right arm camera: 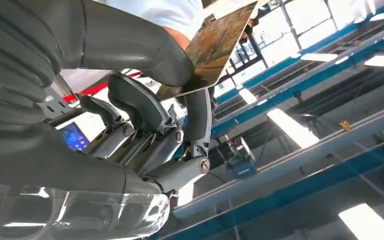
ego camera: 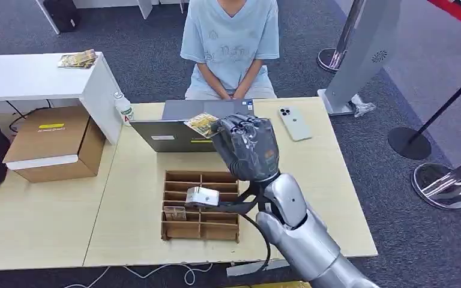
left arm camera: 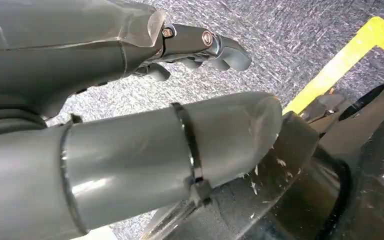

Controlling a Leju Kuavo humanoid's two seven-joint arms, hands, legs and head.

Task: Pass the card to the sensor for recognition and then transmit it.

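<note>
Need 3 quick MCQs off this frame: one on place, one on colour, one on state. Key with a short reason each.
1. Where does the phone lie?
A. on the table right of the laptop
B. in the wooden organiser
C. on the cardboard box

2. What colour is the seated person's shirt?
A. red
B. light blue
C. black

3. What is the right robot hand doing?
A. resting open on the table
B. holding a card raised near the laptop
C. gripping the bottle

Key: 1 A, the phone sits on the table beside the laptop. 2 B, the person wears a light blue shirt. 3 B, the right robot hand pinches the card above the laptop; the right wrist view shows it between thumb and fingers.
</note>
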